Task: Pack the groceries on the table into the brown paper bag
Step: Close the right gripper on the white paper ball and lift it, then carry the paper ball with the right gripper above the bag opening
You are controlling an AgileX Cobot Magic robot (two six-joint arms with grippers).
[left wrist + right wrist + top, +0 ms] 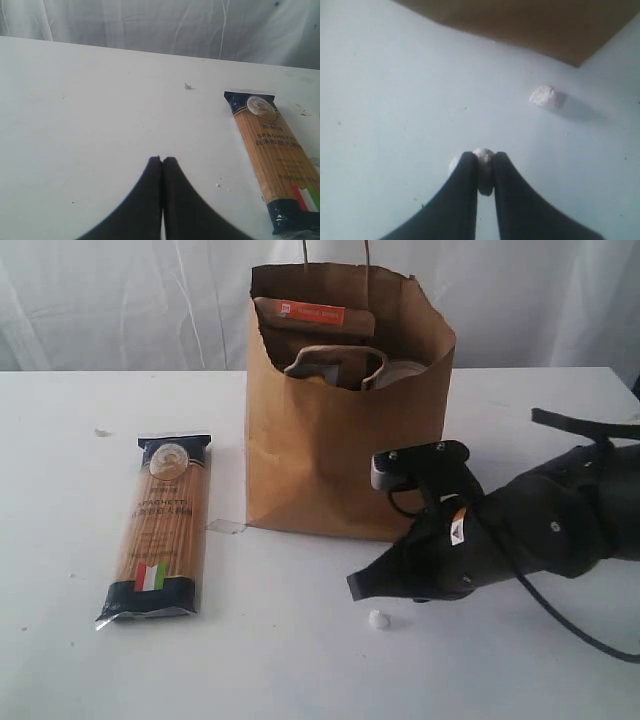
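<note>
The spaghetti packet lies flat on the table, left of the brown paper bag. The bag stands upright, and the brown pouch with the orange label leans inside it at the back. Other contents in the bag are mostly hidden. My right gripper is low over the table in front of the bag, shut on a small white lump. My left gripper is shut with nothing in it, above bare table beside the packet.
A second small white lump lies loose on the table near the bag's corner. The exterior view shows one lump just by the right gripper's tip. A bit of tape sits at the bag's base. White curtains hang behind the table.
</note>
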